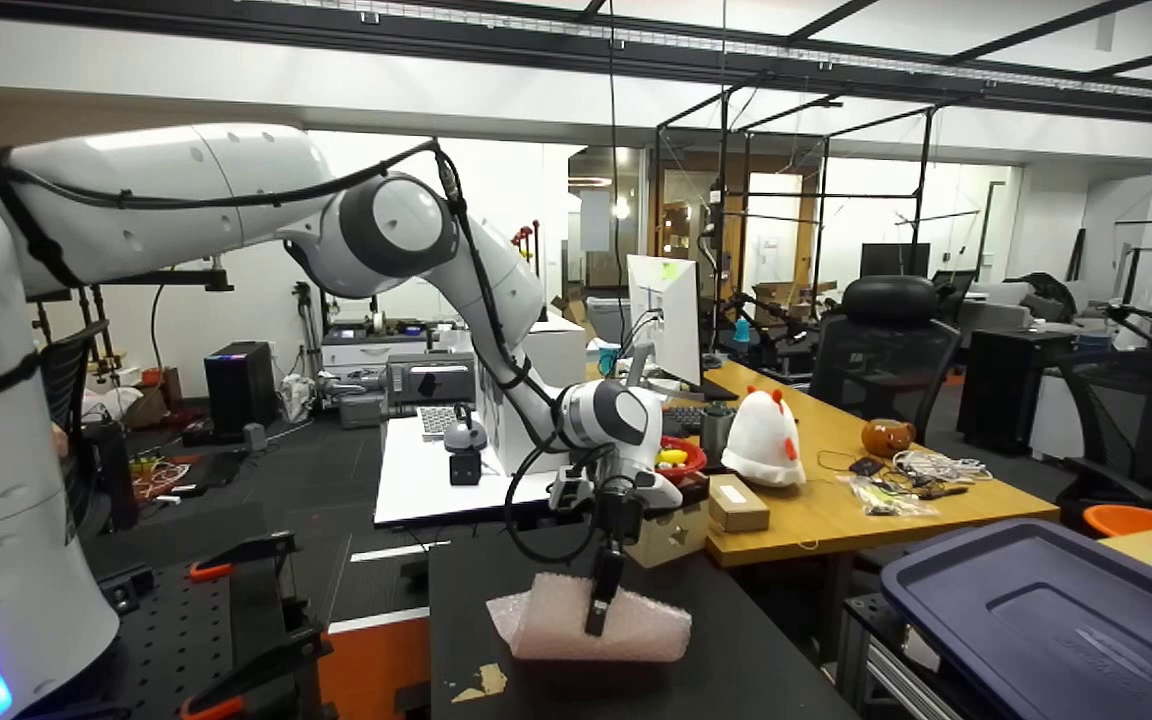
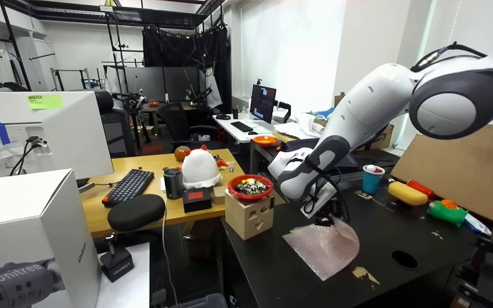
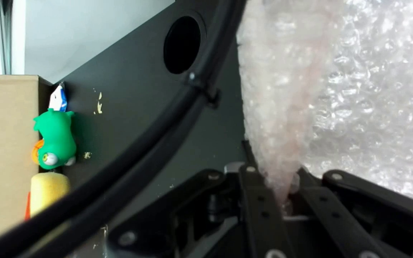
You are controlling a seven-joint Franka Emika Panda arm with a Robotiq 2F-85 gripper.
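A: Where is the bubble wrap [image 2: 325,250]?

B: On the dark surface [image 2: 289,286], near the wooden box [image 2: 246,220] but not touching it.

A: And the jaws?

B: Clamped on a raised fold of the wrap; the wrist view shows it bunched between them.

A: How would you expect it to handle?

B: Very light, I'd judge, and floppy: the sheet bends over in a loose curve, so its free part would probably trail and sway. The film looks slick, so a thin pinch might slide. A hard squeeze could pop bubbles, though I doubt it would tear easily.

A: Is anything rolled up inside?

B: I can't tell; no solid shape shows through.

A: Best place to take hold?

B: A gathered ridge like the one gripped, since doubled layers should give more to bite on. The flat corner nearest the wooden box would likely make a poorer hold.
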